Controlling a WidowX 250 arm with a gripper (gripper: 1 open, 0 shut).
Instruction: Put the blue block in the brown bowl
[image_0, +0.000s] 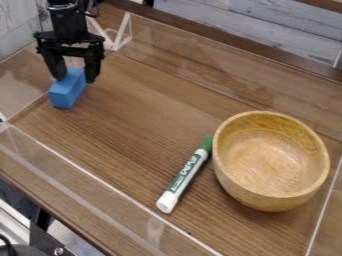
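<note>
We're at the grab step: claw (71, 72) wide open, holding nothing, straddling the top end of the blue block (67, 91) at 10 o'clock on the bench (147, 110). Next we close on it, lift, then carry toward 4 o'clock to the brown bowl (271, 160).

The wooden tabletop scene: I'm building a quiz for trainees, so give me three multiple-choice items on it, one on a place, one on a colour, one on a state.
1. Where does the marker lie?
A. inside the bowl
B. just left of the bowl
C. under the gripper

2. What colour is the block?
A. blue
B. red
C. yellow

3. How do the jaws stand?
A. shut on the marker
B. open over the block
C. shut, empty

Answers: B, it rests on the table beside the bowl; A, bright blue; B, spread apart, the block's far end between them.
</note>
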